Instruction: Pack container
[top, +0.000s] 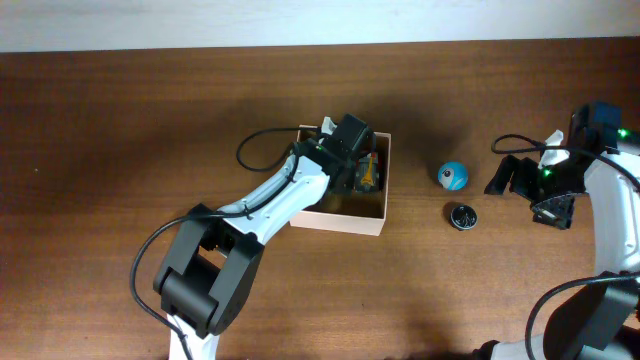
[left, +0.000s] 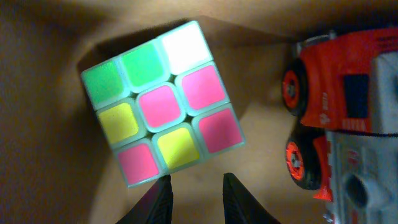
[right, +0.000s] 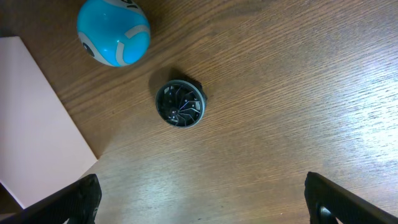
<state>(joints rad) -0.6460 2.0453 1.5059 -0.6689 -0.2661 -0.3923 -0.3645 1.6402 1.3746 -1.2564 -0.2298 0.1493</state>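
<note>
Cardboard container (top: 338, 221) sits mid-way along the bench (top: 100, 130), your left claw (left: 196, 200) down inside it, jaws parted and empty just short of a coloured puzzle cube (left: 161, 112) beside a red toy truck (left: 339, 112). Your right claw (right: 205, 202) hangs wide open near a blue ball (right: 114, 31) and dark disc (right: 180, 104). Judged light and thin-walled, the container likely slides and flexes; steady it at a corner, never mid-wall.
</note>
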